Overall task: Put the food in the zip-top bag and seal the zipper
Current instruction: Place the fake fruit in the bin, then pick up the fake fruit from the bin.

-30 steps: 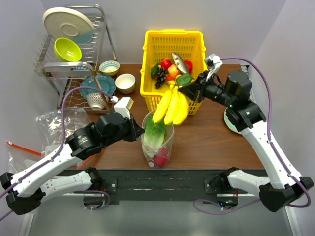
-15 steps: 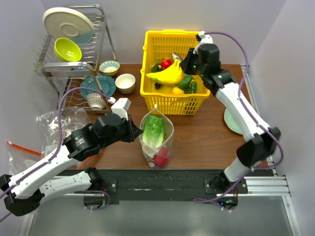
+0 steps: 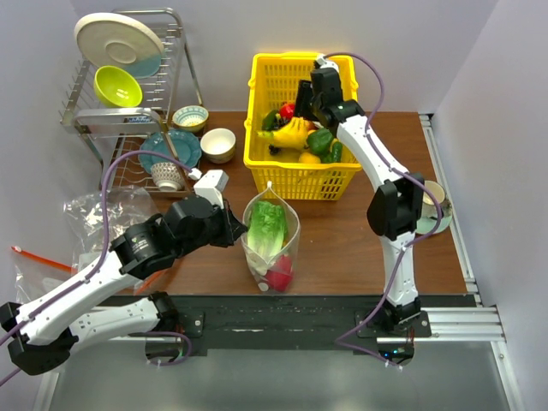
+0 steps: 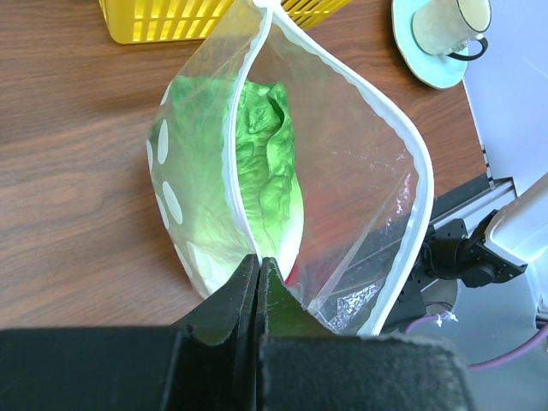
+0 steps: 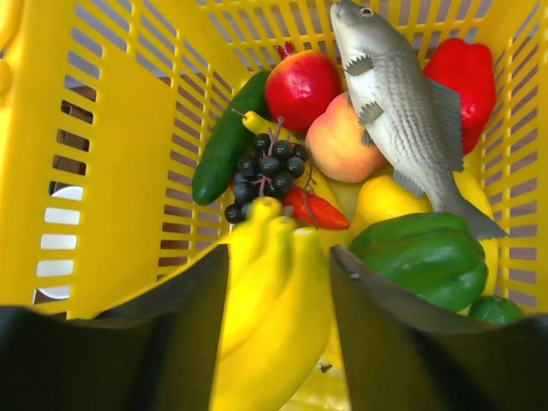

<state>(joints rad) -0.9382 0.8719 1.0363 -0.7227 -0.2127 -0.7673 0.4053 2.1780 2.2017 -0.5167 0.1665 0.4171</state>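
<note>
Step in hand: loading food, judged about midway.

Left gripper [image 4: 259, 272] is pinched shut on the near rim of the bag [image 4: 377, 180], holding its mouth agape on the table [image 4: 77, 128]. Lettuce [image 4: 265, 163] and a red piece [image 3: 278, 276] sit inside. The zipper [image 4: 342, 73] is unsealed.

Right gripper [image 5: 278, 287] is well apart from the bag, down in the basket [image 5: 128, 154]. Its jaws are spread either side of the bananas [image 5: 274, 325]; whether they touch is unclear.

Next move likely calls for a firm grasp on one piece, then a carry to the open mouth.

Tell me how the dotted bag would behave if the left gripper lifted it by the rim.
Probably floppy: the zip-top bag is thin clear film, pinched at the rim by the left gripper. Likely light, with the lettuce weighing it down. Released, it may slump.
</note>
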